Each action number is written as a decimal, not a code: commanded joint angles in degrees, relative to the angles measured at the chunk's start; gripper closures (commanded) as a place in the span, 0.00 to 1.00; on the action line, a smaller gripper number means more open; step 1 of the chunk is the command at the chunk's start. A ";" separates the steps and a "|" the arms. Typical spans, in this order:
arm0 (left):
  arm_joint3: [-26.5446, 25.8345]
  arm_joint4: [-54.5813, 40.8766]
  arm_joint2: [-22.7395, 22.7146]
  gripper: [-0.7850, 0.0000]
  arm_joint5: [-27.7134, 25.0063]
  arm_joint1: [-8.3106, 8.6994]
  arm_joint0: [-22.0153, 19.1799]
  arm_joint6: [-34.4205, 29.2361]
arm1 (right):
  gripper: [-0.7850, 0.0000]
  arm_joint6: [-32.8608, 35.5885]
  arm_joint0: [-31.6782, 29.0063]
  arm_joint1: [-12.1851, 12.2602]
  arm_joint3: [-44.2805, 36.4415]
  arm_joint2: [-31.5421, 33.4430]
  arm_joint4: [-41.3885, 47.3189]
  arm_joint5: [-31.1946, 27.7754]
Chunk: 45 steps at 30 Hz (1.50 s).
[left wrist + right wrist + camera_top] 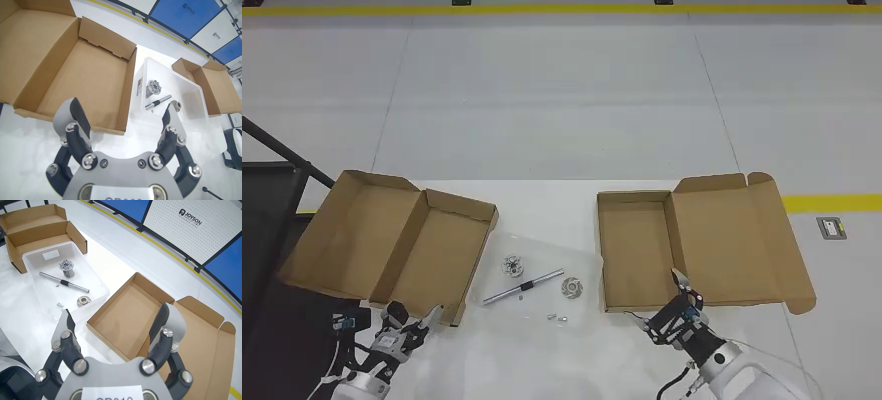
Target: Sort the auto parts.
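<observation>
– While the parts lie in the tray [542, 248], what stands around it?
– Two boxes stand on the table [542, 205]. The left box [392, 240] and the right box [637, 250] have their lids folded open, and the tray is between them.
– Where exactly are the parts?
– The hub [67, 269] stands upright in the tray. The rod [63, 282] lies just beside it, and the flange [83, 300] lies near the tray's right wall. Two small screws [59, 304] lie close to the flange; one cannot tell if they are inside the wall.
– What is in the way of the grippers?
– The tray's right wall is between the right gripper [115, 308] and the flange. The near corner of the left box is between the left gripper [121, 103] and the tray.
– And how are the arms posed?
– Both are raised at the near edge of the table, well apart, each by the near corner of its own box. Each pincer is spread wide and grasps nothing.
</observation>
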 commanded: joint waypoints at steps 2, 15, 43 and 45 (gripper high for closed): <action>0.00 0.00 0.00 0.00 0.00 0.00 0.00 0.00 | 0.00 0.01 0.01 0.00 0.00 -0.01 0.00 -0.01; 1.20 -11.75 -0.87 0.00 -1.23 0.16 -1.09 -9.76 | 0.00 11.29 23.78 -2.17 12.73 -15.91 5.19 -10.18; 1.49 -13.74 -1.81 0.00 -2.47 0.39 -0.98 -11.94 | 0.00 27.47 53.15 -10.03 40.97 -40.55 13.48 -18.58; 1.49 -13.74 -1.81 0.00 -2.47 0.39 -0.98 -11.94 | 0.00 28.46 54.22 -10.58 42.67 -41.61 14.48 -19.67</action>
